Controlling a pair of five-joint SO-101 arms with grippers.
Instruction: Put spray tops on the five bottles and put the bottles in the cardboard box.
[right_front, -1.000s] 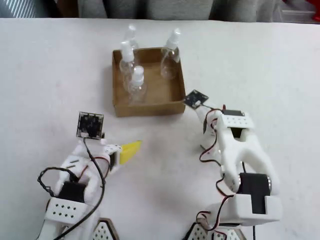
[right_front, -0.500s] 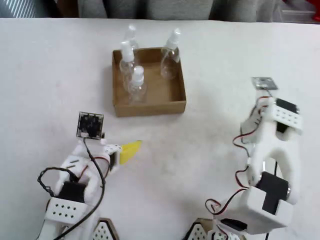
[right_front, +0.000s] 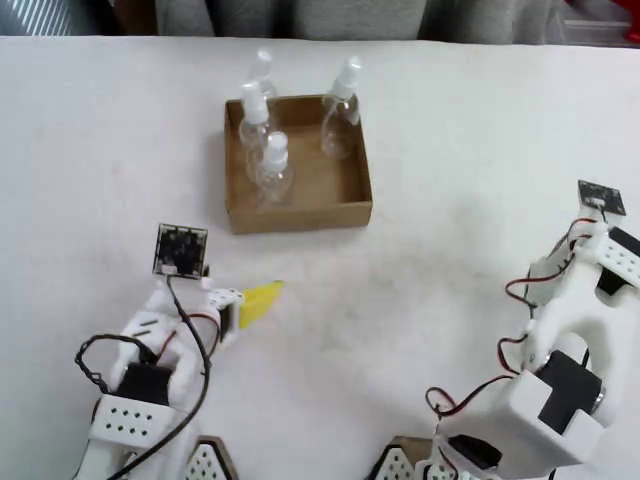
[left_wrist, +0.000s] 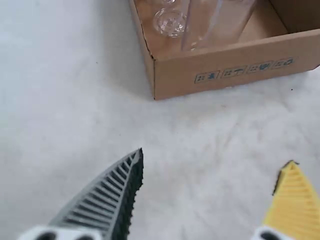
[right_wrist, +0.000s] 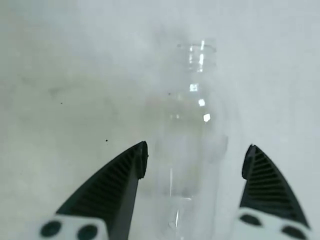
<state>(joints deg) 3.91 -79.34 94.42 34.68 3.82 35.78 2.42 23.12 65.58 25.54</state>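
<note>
White tabletop (right_wrist: 60, 60) bears a clear, capless bottle (right_wrist: 195, 115) within the released right hand (right_wrist: 196, 150).

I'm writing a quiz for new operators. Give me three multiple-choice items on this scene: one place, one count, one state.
1. Where is the topless bottle?
A. in the box
B. on the table at the right gripper
C. in the left gripper

2. How many topped bottles stand in or just behind the box?
A. two
B. four
C. five

3. The left gripper is
A. open and empty
B. shut on a bottle
C. shut on a spray top

Key:
1 B, it lies on the table between the fingers of the right gripper.
2 B, the high view shows four spray tops there.
3 A, its fingers are spread with bare table between them.
</note>
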